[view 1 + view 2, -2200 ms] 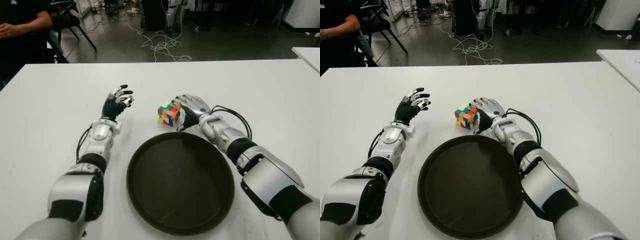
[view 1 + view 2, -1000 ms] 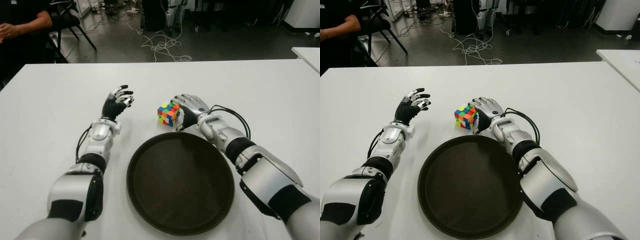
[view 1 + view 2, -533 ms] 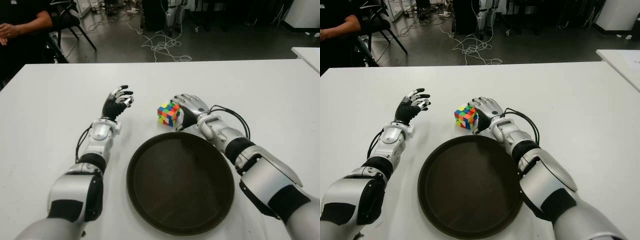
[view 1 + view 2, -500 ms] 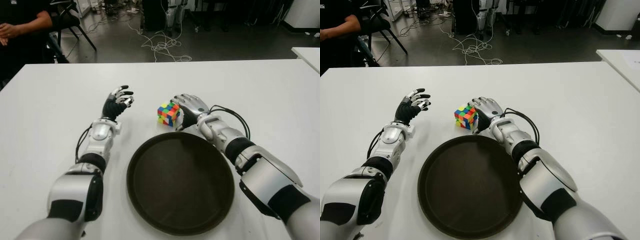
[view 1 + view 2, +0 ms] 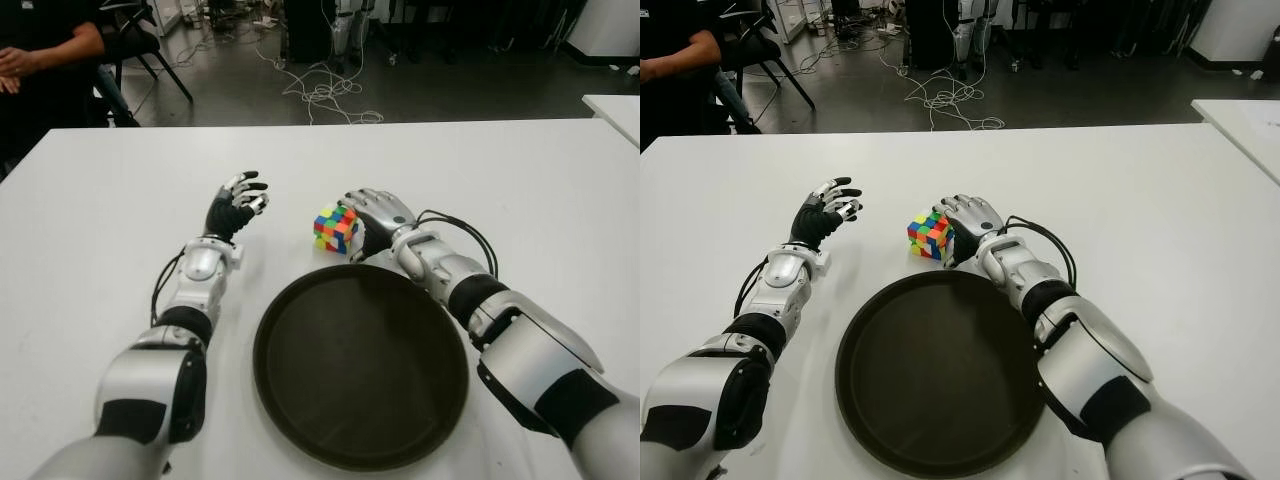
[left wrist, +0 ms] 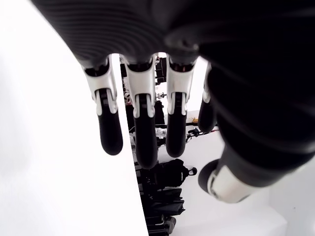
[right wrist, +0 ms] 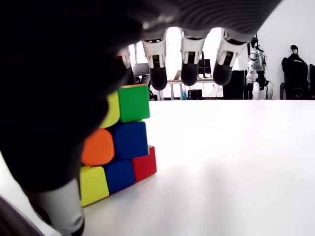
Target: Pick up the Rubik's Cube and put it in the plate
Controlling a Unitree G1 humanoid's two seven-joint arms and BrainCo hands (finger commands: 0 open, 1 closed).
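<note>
White table (image 5: 540, 170) takes up most of the eye views, w/ a big dark round plate (image 5: 361, 364) sitting near the robot's edge, nothing in it. Behind the table there's a dark floor w/ a tangle of cables (image 5: 325, 95), and a person's arm (image 5: 45, 55) in a black top shows at the far left corner.

Right hand (image 5: 377, 216) is just past the plate's far rim, pressed up against the right side of the Rubik's Cube (image 5: 335, 226). The cube sits on the tabletop, just beyond the plate's far edge, between the two hands but way closer to the right one. In the right wrist view the cube (image 7: 118, 140) stands flat on the table w/ the thumb side of the hand against it, and the fingertips (image 7: 189, 73) hang loosely extended above and past it, so not wrapped around it afaict. No real grasp, more like touching from one side.

Left hand (image 5: 234, 205) is raised a bit, to the left of the cube and apart from it. Its wrist view shows fingers (image 6: 140, 142) relaxed, slightly bent, holding nothing.
</note>
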